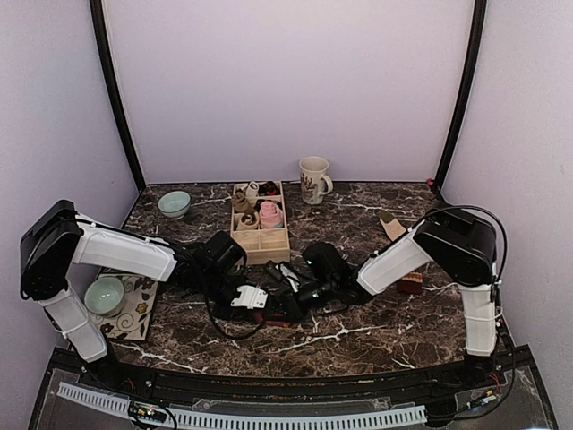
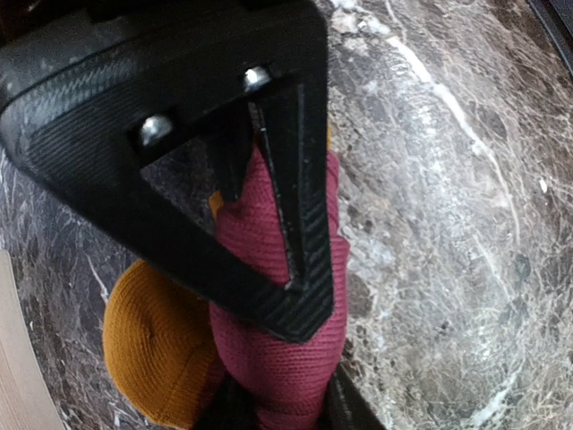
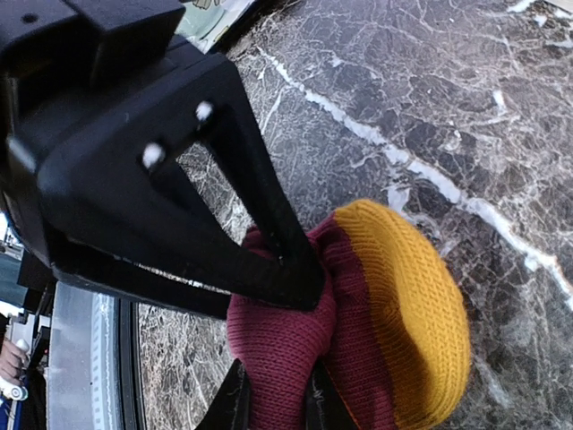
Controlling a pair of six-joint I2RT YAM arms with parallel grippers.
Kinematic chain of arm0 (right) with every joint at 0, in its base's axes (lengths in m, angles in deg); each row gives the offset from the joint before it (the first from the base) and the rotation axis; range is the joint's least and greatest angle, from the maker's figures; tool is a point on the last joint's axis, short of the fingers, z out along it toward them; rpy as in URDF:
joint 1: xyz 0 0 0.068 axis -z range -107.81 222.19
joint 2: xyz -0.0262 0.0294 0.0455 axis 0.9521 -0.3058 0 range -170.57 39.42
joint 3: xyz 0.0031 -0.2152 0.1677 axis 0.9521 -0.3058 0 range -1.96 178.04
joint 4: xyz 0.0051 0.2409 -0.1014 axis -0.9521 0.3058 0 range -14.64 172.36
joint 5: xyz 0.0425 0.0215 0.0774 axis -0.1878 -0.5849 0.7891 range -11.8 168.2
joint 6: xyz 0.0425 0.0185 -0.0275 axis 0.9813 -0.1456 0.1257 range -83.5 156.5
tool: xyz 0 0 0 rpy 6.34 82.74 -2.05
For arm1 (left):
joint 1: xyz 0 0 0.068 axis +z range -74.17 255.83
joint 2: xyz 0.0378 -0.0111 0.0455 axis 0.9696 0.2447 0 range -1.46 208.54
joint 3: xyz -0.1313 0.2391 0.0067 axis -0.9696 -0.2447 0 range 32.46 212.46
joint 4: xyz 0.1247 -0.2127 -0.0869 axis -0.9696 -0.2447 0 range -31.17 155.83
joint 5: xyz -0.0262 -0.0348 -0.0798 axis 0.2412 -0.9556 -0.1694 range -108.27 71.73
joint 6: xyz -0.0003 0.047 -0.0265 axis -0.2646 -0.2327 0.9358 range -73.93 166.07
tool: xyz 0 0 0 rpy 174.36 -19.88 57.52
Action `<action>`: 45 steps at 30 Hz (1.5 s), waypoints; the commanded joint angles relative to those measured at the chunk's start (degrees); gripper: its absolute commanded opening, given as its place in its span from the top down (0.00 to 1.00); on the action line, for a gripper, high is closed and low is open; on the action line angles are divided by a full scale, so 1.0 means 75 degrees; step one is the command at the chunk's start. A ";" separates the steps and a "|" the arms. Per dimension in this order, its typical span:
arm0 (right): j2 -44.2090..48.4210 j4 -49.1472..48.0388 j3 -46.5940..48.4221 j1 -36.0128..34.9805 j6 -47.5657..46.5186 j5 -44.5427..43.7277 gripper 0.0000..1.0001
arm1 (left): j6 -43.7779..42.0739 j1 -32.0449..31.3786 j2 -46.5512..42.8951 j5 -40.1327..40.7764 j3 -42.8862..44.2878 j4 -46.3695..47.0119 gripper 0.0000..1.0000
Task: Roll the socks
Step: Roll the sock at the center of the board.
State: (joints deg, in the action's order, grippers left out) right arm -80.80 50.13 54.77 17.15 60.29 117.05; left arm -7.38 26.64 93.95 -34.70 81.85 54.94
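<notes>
A maroon sock [image 2: 295,367] with an orange-yellow end [image 2: 157,349] lies bunched on the marble table, near the front centre. My left gripper [image 2: 282,385] is shut on its maroon part, one finger above the fabric and one below. From the other side, my right gripper [image 3: 282,349] is shut on a maroon fold of the same sock [image 3: 358,349], next to the yellow end [image 3: 412,305]. In the top view the two grippers, left [image 1: 267,305] and right [image 1: 303,294], meet tip to tip. They hide nearly all of the sock; only a red sliver [image 1: 273,319] shows.
A wooden compartment box [image 1: 269,251] behind the grippers holds a pink bundle [image 1: 270,213] and small items. A mug [image 1: 313,179] stands at the back. A pale green bowl [image 1: 174,203] sits back left, another bowl [image 1: 105,296] on a patterned tray [image 1: 136,313]. A small brown block [image 1: 411,283] lies right.
</notes>
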 commanded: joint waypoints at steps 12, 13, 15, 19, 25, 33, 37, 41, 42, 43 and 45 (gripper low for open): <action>0.2267 0.2118 -0.1872 0.0009 -0.0123 -0.4299 0.01 | 0.0226 -0.0040 0.1178 -0.0755 0.0934 -0.1661 1.00; 0.2579 0.2141 -0.2008 0.0004 -0.0134 -0.4806 0.01 | 0.0235 -0.0030 0.1267 -0.0901 0.1038 -0.1843 1.00; 0.3289 0.2061 -0.2356 0.0004 -0.0040 -0.5983 0.01 | 0.0248 -0.0022 0.1435 -0.1122 0.1217 -0.2094 1.00; 0.4842 0.2115 -0.2980 -0.0043 0.0037 -0.7917 0.01 | 0.0357 0.0046 0.1802 -0.1405 0.1531 -0.2543 1.00; 0.7235 0.0477 -0.4326 -0.0068 0.0628 -0.9675 0.01 | 0.0491 0.0290 0.2212 -0.1891 0.1928 -0.3112 1.00; 0.6700 -0.0370 -0.4361 -0.0956 -0.2468 -0.7486 0.01 | 0.0534 0.0663 0.2947 -0.2608 0.2818 -0.4167 1.00; 0.6052 0.0333 -0.4131 -0.1909 -0.3847 -0.7034 0.10 | 0.0560 0.0874 0.3482 -0.3024 0.3379 -0.4850 1.00; 0.5540 0.0549 -0.3797 -0.2490 -0.4685 -0.6643 0.18 | 0.0474 0.0956 0.3981 -0.3054 0.3742 -0.5477 0.99; 0.5299 0.0553 -0.3659 -0.2606 -0.4962 -0.6667 0.19 | 0.0437 0.0957 0.4068 -0.3001 0.3772 -0.5560 0.98; 0.5104 0.0567 -0.3497 -0.2661 -0.5161 -0.6640 0.20 | 0.0399 0.0954 0.4139 -0.2962 0.3799 -0.5640 0.98; 0.4659 0.0594 -0.3132 -0.2733 -0.5703 -0.6614 0.23 | 0.0353 0.0956 0.4302 -0.2881 0.3884 -0.5753 0.98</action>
State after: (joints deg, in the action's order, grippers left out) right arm -41.61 55.18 26.11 -1.89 28.05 65.57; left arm -3.93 34.62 120.60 -63.85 112.51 19.86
